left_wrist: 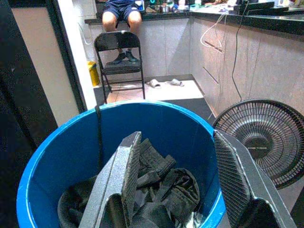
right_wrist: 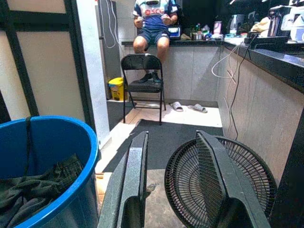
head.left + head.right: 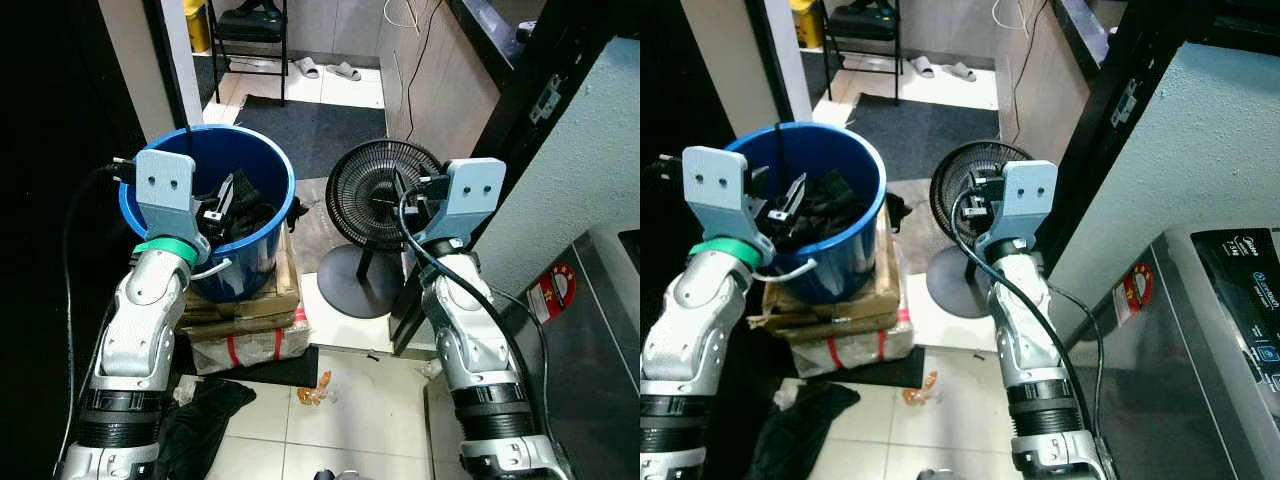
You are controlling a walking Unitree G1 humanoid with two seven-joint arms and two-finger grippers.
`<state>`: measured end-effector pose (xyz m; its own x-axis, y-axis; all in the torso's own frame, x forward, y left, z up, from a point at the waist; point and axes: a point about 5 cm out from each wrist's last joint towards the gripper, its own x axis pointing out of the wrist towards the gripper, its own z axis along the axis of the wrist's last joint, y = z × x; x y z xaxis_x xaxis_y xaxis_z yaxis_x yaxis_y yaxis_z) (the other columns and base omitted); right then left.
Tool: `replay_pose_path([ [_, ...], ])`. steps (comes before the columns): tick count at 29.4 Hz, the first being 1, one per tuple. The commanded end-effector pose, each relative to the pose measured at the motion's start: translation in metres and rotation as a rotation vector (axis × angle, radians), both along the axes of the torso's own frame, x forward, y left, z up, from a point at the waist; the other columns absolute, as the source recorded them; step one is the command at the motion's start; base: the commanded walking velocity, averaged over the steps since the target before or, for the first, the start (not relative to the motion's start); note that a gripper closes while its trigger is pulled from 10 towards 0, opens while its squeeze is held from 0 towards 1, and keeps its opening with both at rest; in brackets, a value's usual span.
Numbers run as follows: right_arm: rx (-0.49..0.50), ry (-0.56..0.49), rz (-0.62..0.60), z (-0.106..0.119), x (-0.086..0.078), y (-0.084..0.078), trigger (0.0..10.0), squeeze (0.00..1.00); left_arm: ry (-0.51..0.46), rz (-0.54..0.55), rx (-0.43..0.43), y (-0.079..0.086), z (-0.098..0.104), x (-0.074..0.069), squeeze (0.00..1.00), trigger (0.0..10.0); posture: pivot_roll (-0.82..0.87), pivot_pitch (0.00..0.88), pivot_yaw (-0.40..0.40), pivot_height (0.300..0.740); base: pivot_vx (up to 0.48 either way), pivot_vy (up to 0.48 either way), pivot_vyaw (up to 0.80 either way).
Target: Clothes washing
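Observation:
A blue bucket [image 3: 252,268] stands on stacked cardboard boxes [image 3: 245,310] and holds a heap of dark clothes [image 1: 161,190]. My left gripper [image 1: 175,142] hangs open over the bucket's mouth, its fingers [image 3: 222,198] just above the clothes and holding nothing. Off to the right, my right gripper [image 2: 172,138] is open and empty, raised in front of a black floor fan [image 3: 372,198]. A grey washing machine [image 3: 1205,340] stands at the near right, beside my right arm.
A dark garment [image 3: 200,420] lies on the tiled floor by the boxes. Further back lie a dark mat [image 3: 310,125] and a folding chair [image 2: 142,78], and a person [image 2: 153,19] sits on the counter. A wall and door frame [image 3: 1140,90] close the right side.

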<state>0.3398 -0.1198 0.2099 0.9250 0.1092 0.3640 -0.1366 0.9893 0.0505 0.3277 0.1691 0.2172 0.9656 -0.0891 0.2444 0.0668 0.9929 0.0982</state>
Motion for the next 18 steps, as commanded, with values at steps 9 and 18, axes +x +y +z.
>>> replay_pose_path([
  [9, -0.016, 0.027, -0.004, -0.007, -0.0009, -0.002, 10.0, 0.0, -0.006, 0.008, 0.013, -0.0013, -0.0031, -0.0016, 0.0, 10.0, 0.0, 0.036, -0.02, 0.74, 0.0, 0.0, 0.0],
  [18, -0.022, 0.03, -0.003, -0.0077, -0.0008, -0.0005, 10.0, 0.0, -0.007, 0.012, 0.013, -0.0009, -0.0024, -0.0013, 0.0, 10.0, 0.0, 0.036, -0.018, 0.74, 0.0, 0.0, 0.0],
])
